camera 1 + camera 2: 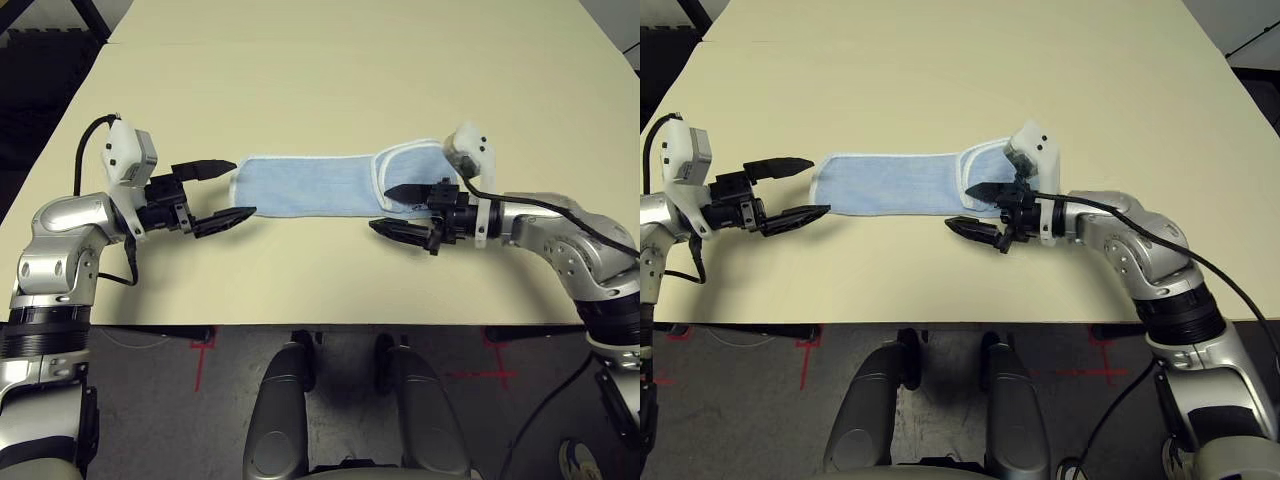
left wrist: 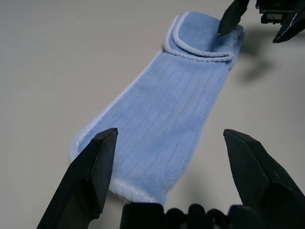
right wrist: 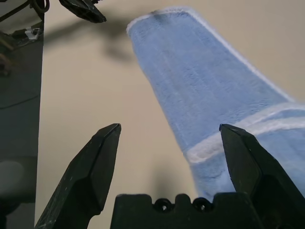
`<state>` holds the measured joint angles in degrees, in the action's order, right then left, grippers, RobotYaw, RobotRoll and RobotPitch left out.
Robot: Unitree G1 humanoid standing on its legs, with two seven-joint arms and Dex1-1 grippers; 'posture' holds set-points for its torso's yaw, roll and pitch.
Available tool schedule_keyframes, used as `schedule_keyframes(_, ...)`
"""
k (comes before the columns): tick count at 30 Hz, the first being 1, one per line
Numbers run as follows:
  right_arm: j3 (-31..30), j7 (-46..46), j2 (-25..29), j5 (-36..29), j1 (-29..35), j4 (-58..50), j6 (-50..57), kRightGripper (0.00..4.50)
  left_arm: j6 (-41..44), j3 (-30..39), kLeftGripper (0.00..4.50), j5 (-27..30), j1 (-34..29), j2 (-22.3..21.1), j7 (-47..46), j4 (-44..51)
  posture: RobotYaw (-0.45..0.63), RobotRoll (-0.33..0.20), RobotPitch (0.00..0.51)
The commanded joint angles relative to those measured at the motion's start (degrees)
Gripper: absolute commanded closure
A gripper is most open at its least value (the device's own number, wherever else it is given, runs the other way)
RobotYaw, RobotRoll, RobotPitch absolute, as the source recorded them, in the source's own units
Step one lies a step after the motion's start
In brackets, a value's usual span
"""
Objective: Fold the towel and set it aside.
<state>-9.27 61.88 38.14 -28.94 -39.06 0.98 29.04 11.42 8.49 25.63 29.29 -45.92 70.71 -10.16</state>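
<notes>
The light-blue towel (image 1: 315, 186) lies on the beige table (image 1: 320, 80) as a long narrow strip folded lengthwise. Its right end is turned back over itself in a short flap (image 1: 410, 165) edged in white. My left gripper (image 1: 224, 190) stands open just off the strip's left end, holding nothing. At the right end my right gripper (image 1: 393, 209) is open too, one finger over the flap's edge and the other off the towel on the near side. The left wrist view looks along the towel (image 2: 167, 114) between spread fingers; the right wrist view shows the towel (image 3: 205, 81) more to the right, running behind the right finger.
The table stretches far beyond the towel. Its front edge (image 1: 320, 325) runs close below both grippers. Dark floor with red tape marks (image 1: 200, 350) lies below the edge.
</notes>
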Motion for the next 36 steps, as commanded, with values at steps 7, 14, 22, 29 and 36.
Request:
schedule_keyframes(7, 7.0, 16.5, 0.3, 3.1, -5.8, 24.8, -20.4, 0.02, -0.2, -0.8, 0.00, -0.9, 0.7, 0.9, -0.9, -1.0, -0.05, 0.000, 0.224)
schedule_keyframes(14, 9.4, 26.5, -1.3, 8.2, -12.5, 49.7, -42.9, 0.02, -0.2, 0.1, 0.00, -0.8, 0.9, 4.2, -6.1, -2.5, -0.01, 0.000, 0.227)
schedule_keyframes(22, 6.7, 30.6, 1.7, 11.1, -15.7, 58.8, -51.5, 0.02, 3.1, 1.4, 0.00, 0.5, 1.2, 4.1, -9.3, -1.6, 0.00, 0.000, 0.231)
schedule_keyframes(29, 3.6, 30.6, 5.1, 8.4, -12.7, 56.3, -53.4, 0.02, 29.6, 4.2, 0.00, 10.5, 2.5, -2.9, -10.5, 4.6, 0.00, 0.000, 0.233)
schedule_keyframes(36, 5.1, 30.6, 4.6, 8.5, -12.6, 56.8, -52.8, 0.02, 43.0, 2.5, 0.00, 14.0, 6.0, -6.3, -9.2, 3.4, -0.01, 0.000, 0.239)
